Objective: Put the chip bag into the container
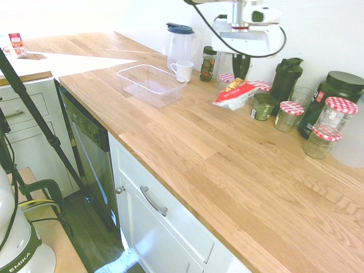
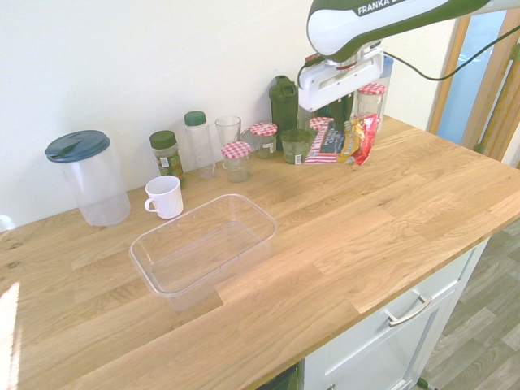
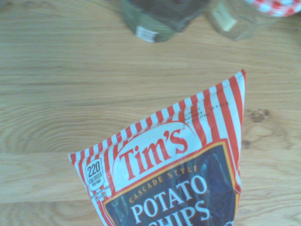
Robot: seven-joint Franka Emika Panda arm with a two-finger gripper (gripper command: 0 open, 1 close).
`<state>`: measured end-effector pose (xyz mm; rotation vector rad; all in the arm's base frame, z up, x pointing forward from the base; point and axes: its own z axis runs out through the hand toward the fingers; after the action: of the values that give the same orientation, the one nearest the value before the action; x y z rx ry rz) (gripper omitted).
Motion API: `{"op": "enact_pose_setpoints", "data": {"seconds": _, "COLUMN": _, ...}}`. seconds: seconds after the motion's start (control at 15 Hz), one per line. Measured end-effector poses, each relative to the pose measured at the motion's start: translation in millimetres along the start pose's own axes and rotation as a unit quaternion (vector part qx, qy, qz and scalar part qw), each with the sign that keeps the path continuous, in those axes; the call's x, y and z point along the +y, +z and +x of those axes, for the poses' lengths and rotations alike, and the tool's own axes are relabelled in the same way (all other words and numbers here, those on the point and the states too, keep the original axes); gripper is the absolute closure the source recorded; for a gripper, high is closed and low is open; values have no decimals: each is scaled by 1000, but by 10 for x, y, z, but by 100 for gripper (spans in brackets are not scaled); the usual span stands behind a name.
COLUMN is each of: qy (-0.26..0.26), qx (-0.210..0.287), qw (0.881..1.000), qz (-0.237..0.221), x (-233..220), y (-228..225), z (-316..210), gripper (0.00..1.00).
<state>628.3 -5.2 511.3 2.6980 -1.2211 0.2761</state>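
Observation:
The chip bag point(image 1: 235, 94) is a red-and-white striped packet with a dark panel reading "Tim's Potato Chips" point(image 3: 174, 179). It hangs tilted from my gripper point(image 1: 241, 75), just over the wooden counter in front of the row of jars. The gripper point(image 2: 341, 112) is shut on the bag's middle. The container point(image 1: 135, 85) is a clear, shallow rectangular tub. It stands empty on the counter, well away from the bag and next to a white mug point(image 2: 165, 197). In the second exterior view the container point(image 2: 188, 218) sits near the counter's middle.
Along the wall stand a clear pitcher with a blue lid point(image 2: 89, 179), spice bottles point(image 2: 166, 154), jars with red-checked lids point(image 1: 289, 115) and a dark shaker bottle point(image 1: 286, 78). The mug point(image 1: 183, 70) stands just behind the tub. Bare wood lies between bag and tub.

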Motion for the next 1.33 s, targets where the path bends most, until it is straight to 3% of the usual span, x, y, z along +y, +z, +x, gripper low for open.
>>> {"op": "enact_pose_setpoints", "data": {"seconds": 0.6, "qy": -41, "qx": 46, "qw": 998, "qz": -21, "x": -1269, "y": -421, "z": -1927, "gripper": 100}}
{"op": "enact_pose_setpoints", "data": {"seconds": 1.33, "qy": -63, "qx": 50, "qw": 995, "qz": -50, "x": -2353, "y": -169, "z": -2582, "gripper": 100}}
